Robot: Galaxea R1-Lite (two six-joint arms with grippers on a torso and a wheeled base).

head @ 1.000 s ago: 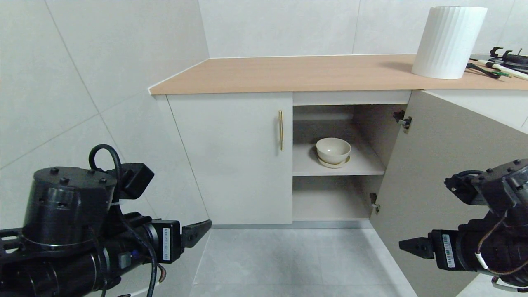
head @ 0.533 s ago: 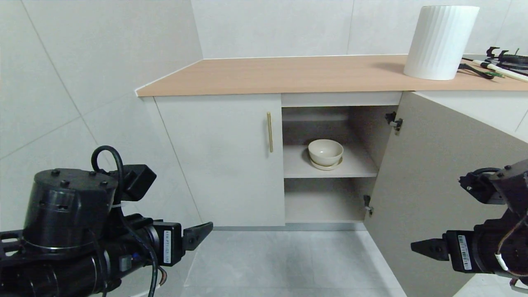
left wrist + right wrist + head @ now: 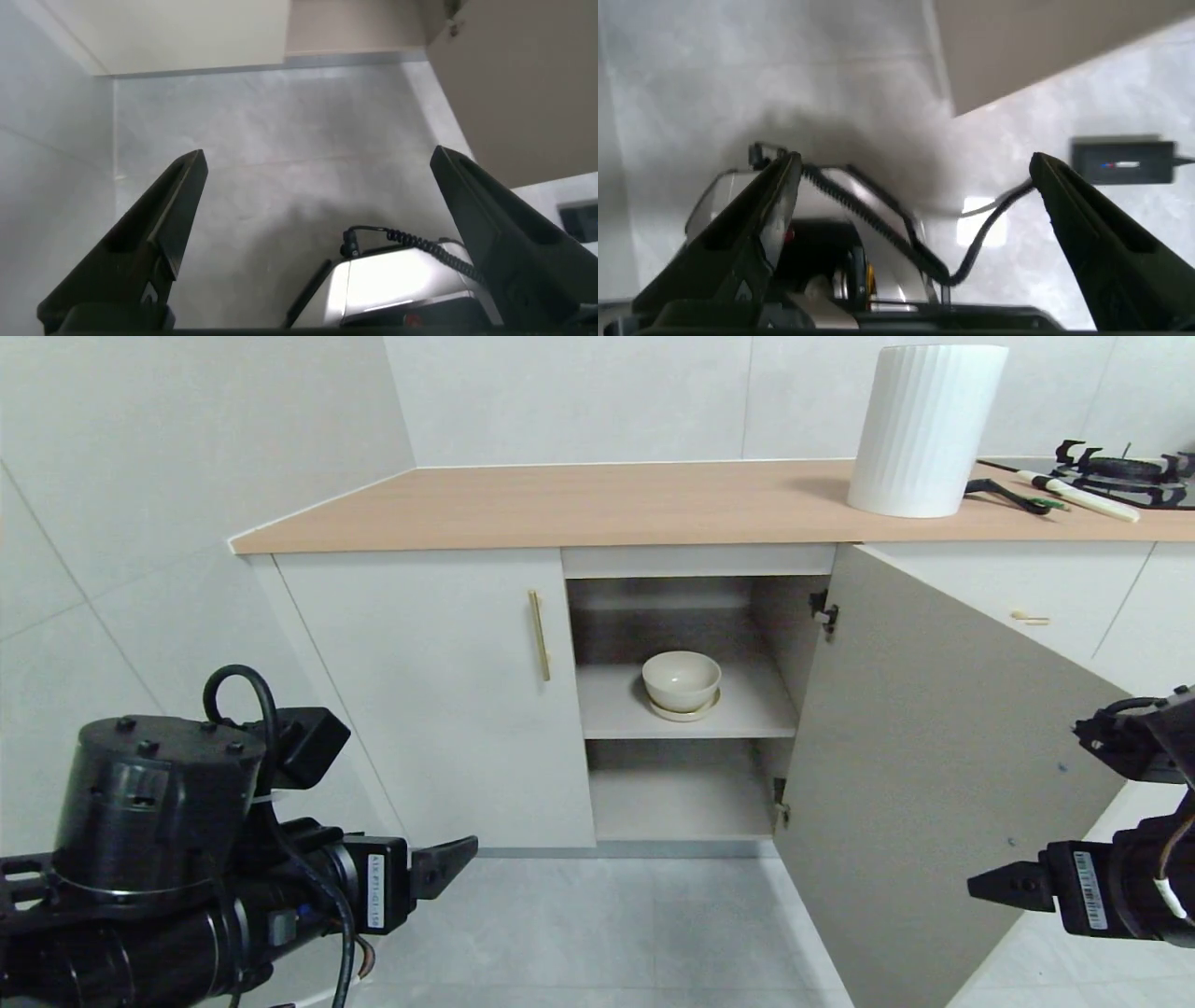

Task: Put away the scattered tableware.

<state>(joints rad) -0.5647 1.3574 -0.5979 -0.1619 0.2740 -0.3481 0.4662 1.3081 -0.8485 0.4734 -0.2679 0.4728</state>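
In the lower left of the head view the left gripper (image 3: 446, 866) hangs above the grey floor tiles (image 3: 635, 924). Its wrist view shows the jaws spread wide, with nothing between them. In the lower right the right gripper (image 3: 1004, 887) is in front of the open cabinet door (image 3: 934, 756). Its jaws are wide apart too, and empty. Farther back, at the centre, a cream bowl (image 3: 681, 678) sits on a small plate (image 3: 681, 716) on the upper shelf (image 3: 756, 709) inside the cabinet. The left door (image 3: 420, 709) is closed and has a gold handle (image 3: 539, 635). On the wooden counter (image 3: 560, 504), in the upper right, stands a white ribbed container (image 3: 924, 429). Just beside it lie some utensils (image 3: 1055, 495), perhaps a knife among them, but they are too small to tell.
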